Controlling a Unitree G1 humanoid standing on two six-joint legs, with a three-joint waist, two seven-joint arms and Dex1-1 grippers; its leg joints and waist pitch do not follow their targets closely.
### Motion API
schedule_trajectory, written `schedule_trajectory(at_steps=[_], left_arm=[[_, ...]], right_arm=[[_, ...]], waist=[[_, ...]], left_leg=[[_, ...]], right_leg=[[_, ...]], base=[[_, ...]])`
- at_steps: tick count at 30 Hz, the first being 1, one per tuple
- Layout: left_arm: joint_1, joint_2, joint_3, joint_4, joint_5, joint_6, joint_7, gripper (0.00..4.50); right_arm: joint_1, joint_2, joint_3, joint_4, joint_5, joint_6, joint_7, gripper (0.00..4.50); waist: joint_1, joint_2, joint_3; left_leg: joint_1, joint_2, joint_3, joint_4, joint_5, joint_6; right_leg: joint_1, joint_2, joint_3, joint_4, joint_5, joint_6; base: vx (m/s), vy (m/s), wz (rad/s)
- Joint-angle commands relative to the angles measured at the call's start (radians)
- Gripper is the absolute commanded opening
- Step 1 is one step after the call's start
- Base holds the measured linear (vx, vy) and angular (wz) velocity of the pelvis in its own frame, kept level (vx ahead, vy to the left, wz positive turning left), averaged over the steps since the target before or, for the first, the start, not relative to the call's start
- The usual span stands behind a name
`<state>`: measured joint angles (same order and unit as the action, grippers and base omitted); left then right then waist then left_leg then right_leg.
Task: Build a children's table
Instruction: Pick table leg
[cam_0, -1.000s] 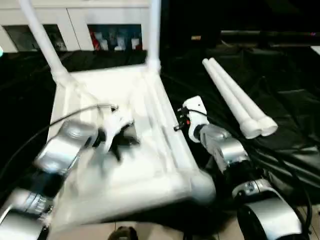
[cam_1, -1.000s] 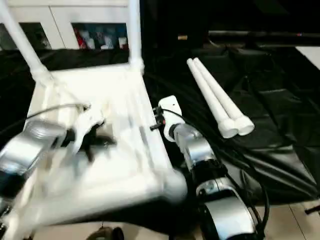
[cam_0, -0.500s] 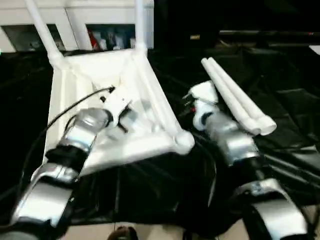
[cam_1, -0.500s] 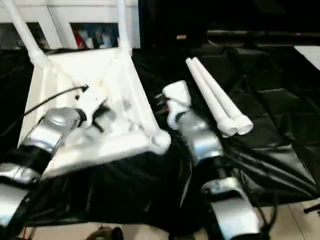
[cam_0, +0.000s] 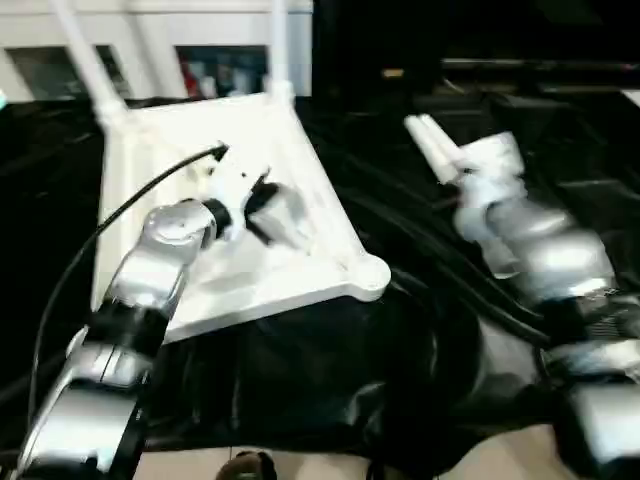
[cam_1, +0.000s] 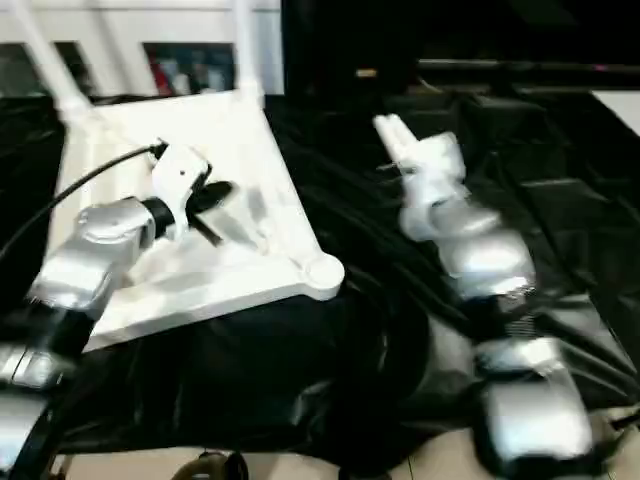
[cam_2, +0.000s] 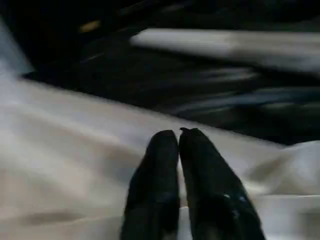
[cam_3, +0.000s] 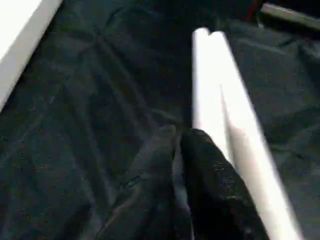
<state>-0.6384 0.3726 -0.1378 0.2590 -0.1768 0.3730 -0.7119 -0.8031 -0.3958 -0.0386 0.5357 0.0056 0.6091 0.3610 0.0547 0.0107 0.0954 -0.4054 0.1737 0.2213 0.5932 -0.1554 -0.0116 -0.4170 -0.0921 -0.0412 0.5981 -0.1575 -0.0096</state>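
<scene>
Two legs (cam_0: 275, 45) are standing upright in the far corner sockets of the table top (cam_0: 310, 270), which is lying underside-up on the black sheet (cam_0: 330, 390), its near right corner socket (cam_0: 368, 278) sitting empty. Two more loose legs (cam_3: 225, 115) are lying side by side on the sheet, touching each other, well to the right of the top. Left gripper (cam_2: 178, 134) is hovering over the ribbed underside of the top, its fingers (cam_2: 155, 185) pressed nearly together with just a sliver between them, gripping nothing. Right gripper (cam_3: 177, 134) is hanging above the sheet, just beside the loose legs on the side toward the top; its fingers (cam_3: 210, 175) are standing almost closed, a thin slit between them, and nothing is being held. Silver right forearm (cam_0: 530, 245) is crossing in front of the loose pair in the head views. White cabinets (cam_0: 150, 50) are showing behind the table, at the back.
</scene>
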Motion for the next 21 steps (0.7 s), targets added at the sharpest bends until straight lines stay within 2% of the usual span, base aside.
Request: schedule_trajectory(at_steps=[1,4,6,11,13,16,17,19,21], left_arm=[[0.014,0.007,-0.032,-0.093,-0.051,0.067,-0.053,0.79],[0.033,-0.007,-0.040,-0.185,-0.110,0.137,-0.075,0.99],[0.046,-0.010,-0.043,-0.239,-0.128,0.178,-0.092,1.10],[0.053,-0.004,-0.053,-0.291,-0.136,0.227,-0.098,1.59],[0.057,0.002,-0.053,-0.314,-0.149,0.252,-0.093,1.78],[0.063,0.014,-0.057,-0.346,-0.161,0.284,-0.096,1.97],[0.066,0.017,-0.055,-0.357,-0.161,0.297,-0.097,2.09],[0.070,0.024,-0.054,-0.377,-0.162,0.316,-0.101,2.21],[0.076,0.033,-0.055,-0.397,-0.165,0.334,-0.107,2.30]], right_arm=[[-0.010,-0.018,0.004,0.041,-0.006,0.034,0.025,0.96],[-0.038,-0.043,0.010,0.104,-0.010,0.030,0.034,1.23],[-0.068,-0.053,0.006,0.156,-0.010,0.027,0.023,1.28],[-0.119,-0.063,0.009,0.267,-0.035,-0.008,0.005,1.75],[-0.141,-0.066,0.006,0.311,-0.037,-0.025,-0.001,1.99],[-0.169,-0.070,0.003,0.374,-0.032,-0.046,0.003,2.20],[-0.179,-0.070,0.001,0.399,-0.027,-0.052,0.011,2.31],[-0.196,-0.072,0.000,0.443,-0.024,-0.061,0.024,2.47],[-0.207,-0.074,0.001,0.478,-0.027,-0.069,0.034,2.55]], waist=[[0.002,-0.001,-0.089],[0.002,-0.006,-0.089],[0.000,-0.005,-0.091],[-0.005,-0.005,-0.085],[-0.008,-0.005,-0.087],[-0.011,-0.002,-0.087],[-0.009,0.000,-0.084],[-0.012,-0.003,-0.080],[-0.013,-0.002,-0.075]], left_leg=[[0.045,0.048,-0.028,-0.059,-0.228,-0.014],[0.043,0.047,-0.028,-0.058,-0.233,-0.020],[0.042,0.047,-0.029,-0.057,-0.229,-0.023],[0.040,0.043,-0.030,-0.058,-0.250,-0.029],[0.039,0.042,-0.030,-0.056,-0.245,-0.027],[0.037,0.043,-0.031,-0.055,-0.232,-0.018],[0.037,0.042,-0.031,-0.056,-0.234,-0.016],[0.037,0.043,-0.031,-0.057,-0.253,-0.016],[0.037,0.043,-0.031,-0.058,-0.265,-0.016]], right_leg=[[0.043,-0.048,0.032,-0.059,-0.227,-0.245],[0.043,-0.048,0.033,-0.061,-0.249,-0.230],[0.045,-0.047,0.034,-0.059,-0.255,-0.223],[0.041,-0.041,0.032,-0.064,-0.286,-0.202],[0.042,-0.041,0.032,-0.061,-0.270,-0.204],[0.043,-0.040,0.030,-0.057,-0.233,-0.224],[0.042,-0.038,0.030,-0.059,-0.233,-0.223],[0.040,-0.039,0.030,-0.059,-0.243,-0.229],[0.039,-0.039,0.030,-0.062,-0.263,-0.226]], base=[[0.000,0.000,0.00],[0.000,0.000,0.00],[0.000,0.000,0.00],[0.000,0.000,0.00],[0.000,0.000,0.00],[0.000,0.000,0.00],[0.000,0.000,0.00],[0.000,0.000,0.00],[0.000,0.000,0.00]])
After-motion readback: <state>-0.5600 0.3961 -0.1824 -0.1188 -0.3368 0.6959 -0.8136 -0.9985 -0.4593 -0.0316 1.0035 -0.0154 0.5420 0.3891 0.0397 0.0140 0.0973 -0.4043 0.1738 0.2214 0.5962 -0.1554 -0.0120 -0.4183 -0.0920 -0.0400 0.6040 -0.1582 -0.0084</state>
